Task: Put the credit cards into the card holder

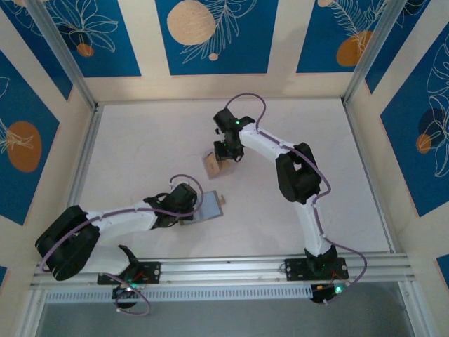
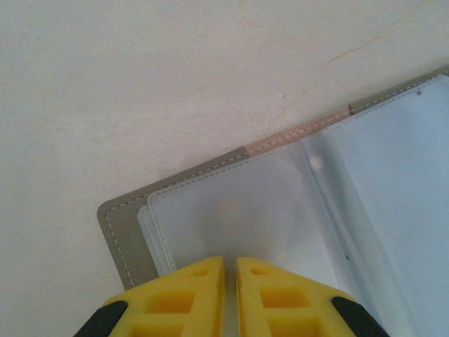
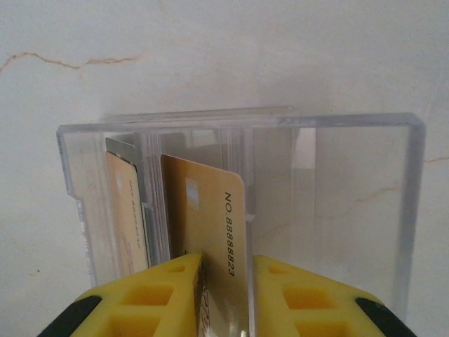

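Where jaws straddle, card point(image 3: 210, 225) hidden — wallet point(image 2: 280, 210) cropped

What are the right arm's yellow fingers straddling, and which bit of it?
The right fingers straddle a tan credit card at its near end; the rest of it stands inside the clear case.

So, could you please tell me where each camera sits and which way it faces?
Top external: above and behind the robot, looking down at the white table; the left arm and right arm show.
Left wrist: on the left arm, looking down past the nearly closed left claw at the open card holder.
Right wrist: on the right arm, looking past the right claw, which straddles a credit card in the clear case.
Shared: top and left wrist views both show the card holder.
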Controlling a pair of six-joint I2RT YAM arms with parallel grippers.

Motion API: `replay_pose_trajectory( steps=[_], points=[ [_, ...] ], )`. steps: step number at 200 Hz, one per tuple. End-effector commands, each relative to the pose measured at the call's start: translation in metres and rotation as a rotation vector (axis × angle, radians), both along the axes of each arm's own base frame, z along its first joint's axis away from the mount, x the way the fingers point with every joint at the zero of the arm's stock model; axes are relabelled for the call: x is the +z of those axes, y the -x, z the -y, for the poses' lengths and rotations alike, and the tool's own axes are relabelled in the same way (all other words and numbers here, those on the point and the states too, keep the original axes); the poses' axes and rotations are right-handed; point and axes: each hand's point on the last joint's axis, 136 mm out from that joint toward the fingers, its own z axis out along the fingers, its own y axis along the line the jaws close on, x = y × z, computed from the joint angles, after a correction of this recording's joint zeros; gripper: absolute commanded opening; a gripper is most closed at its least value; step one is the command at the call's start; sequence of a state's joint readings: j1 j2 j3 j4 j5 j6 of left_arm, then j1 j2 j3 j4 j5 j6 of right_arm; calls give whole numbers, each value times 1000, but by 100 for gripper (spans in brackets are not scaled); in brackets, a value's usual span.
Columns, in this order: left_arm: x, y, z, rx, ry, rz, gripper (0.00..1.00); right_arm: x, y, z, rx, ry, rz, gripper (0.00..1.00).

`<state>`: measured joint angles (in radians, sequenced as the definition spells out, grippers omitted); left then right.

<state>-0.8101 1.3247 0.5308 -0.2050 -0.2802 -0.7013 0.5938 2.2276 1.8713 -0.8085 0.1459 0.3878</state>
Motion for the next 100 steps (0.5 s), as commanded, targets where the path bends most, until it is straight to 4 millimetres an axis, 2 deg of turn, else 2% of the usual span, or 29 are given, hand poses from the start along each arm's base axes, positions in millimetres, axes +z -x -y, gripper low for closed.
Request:
replay_pose_trajectory(
  steps=[1,37,100],
  points=[
    [-30,30,-26,-2,-105,-142,12,18,4,-10,39,-24,20,25],
    [-31,30,-24,-3,-104,-146,12,27,6,-12,58,8,54,26],
    [-32,30,-24,-3,-103,-149,12,29,6,-10,60,63,77,26]
  ],
)
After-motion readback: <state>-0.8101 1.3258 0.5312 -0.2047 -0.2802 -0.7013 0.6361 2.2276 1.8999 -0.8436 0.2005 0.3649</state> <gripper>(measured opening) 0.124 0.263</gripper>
